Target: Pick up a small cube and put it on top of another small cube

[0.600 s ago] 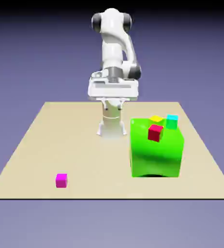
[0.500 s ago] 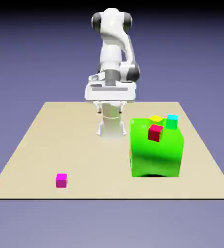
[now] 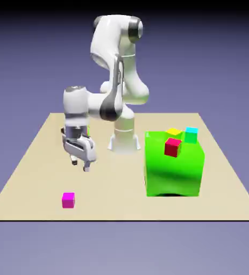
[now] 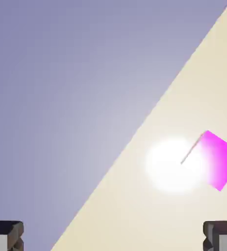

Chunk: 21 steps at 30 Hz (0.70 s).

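Observation:
The small magenta cube point(image 3: 68, 200) rests on the tan table near its front edge, at the exterior view's left. My gripper point(image 3: 80, 165) hangs open above and slightly behind it, well clear of the cube, with nothing between its fingers. In the hand view the same magenta cube point(image 4: 218, 159) shows at the right, partly washed out by a bright glare, and both grey fingertips point(image 4: 5, 234) sit wide apart at the bottom corners. A dark red cube point(image 3: 172, 146), a yellow cube point(image 3: 174, 131) and a cyan cube point(image 3: 191, 134) sit on the big green block point(image 3: 173, 169).
The big green block stands at the exterior view's right, tall enough to be an obstacle. The robot's base point(image 3: 123, 140) rises at the table's far middle. The table's edge point(image 4: 135, 142) runs diagonally through the hand view, backdrop beyond it.
The arm has swung from over the table's far middle toward the exterior view's left and come down, bringing the gripper near the magenta cube. No cube has moved.

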Each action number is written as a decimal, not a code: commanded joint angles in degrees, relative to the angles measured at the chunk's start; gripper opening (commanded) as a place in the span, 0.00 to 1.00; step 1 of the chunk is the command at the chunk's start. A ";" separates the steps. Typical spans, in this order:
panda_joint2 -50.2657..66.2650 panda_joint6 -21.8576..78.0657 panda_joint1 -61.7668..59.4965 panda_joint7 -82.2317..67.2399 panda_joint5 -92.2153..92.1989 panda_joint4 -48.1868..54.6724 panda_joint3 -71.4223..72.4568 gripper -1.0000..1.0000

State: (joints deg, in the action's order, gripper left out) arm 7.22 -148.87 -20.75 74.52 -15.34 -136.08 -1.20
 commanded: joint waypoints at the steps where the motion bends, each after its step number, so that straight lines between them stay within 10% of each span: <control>1: 2.08 1.31 -0.99 1.67 -0.80 1.30 -0.06 0.50; 14: 24.18 1.72 -8.58 9.89 -9.05 10.42 1.96 0.50; 15: 24.19 1.71 -8.58 9.89 -9.05 10.42 1.96 0.00; 21: 15.44 9.73 -8.14 12.41 -5.94 9.65 -0.46 0.00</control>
State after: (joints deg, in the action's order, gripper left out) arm 22.66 -139.18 -28.89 86.86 -21.39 -126.43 -1.65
